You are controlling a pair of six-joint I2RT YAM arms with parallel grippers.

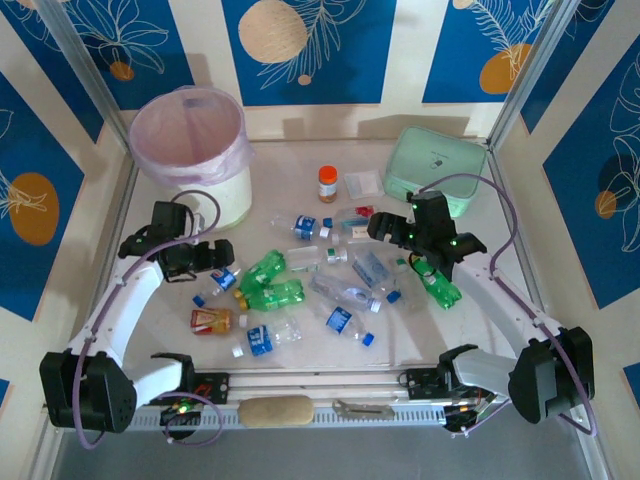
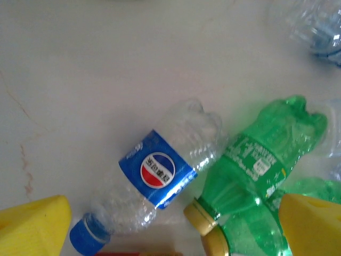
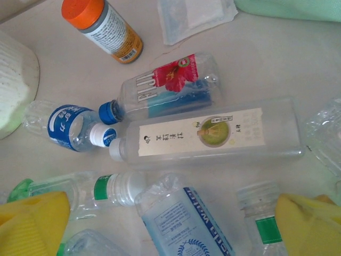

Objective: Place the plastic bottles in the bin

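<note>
Several plastic bottles lie scattered mid-table: clear ones with blue labels (image 1: pixel 340 320), green ones (image 1: pixel 275 295) and an amber one (image 1: pixel 212 320). The bin (image 1: pixel 235 195), a white bucket with a pink bag, stands at the back left. My left gripper (image 1: pixel 200 262) hovers open in front of the bin. Between its yellow fingers (image 2: pixel 32 224) lies a clear bottle with a blue label (image 2: pixel 160 170), beside a green bottle (image 2: pixel 261 160). My right gripper (image 1: pixel 425 238) is open above the right side of the pile. A blue-labelled water bottle (image 3: pixel 181 224) lies between its fingers (image 3: pixel 309 224), untouched.
An orange-capped jar (image 1: pixel 328 183) and a white packet (image 1: pixel 362 183) sit at the back centre. A mint green container (image 1: pixel 435 170) stands at the back right. A long clear bottle with a white label (image 3: pixel 213 133) lies ahead of the right gripper. Patterned walls enclose the table.
</note>
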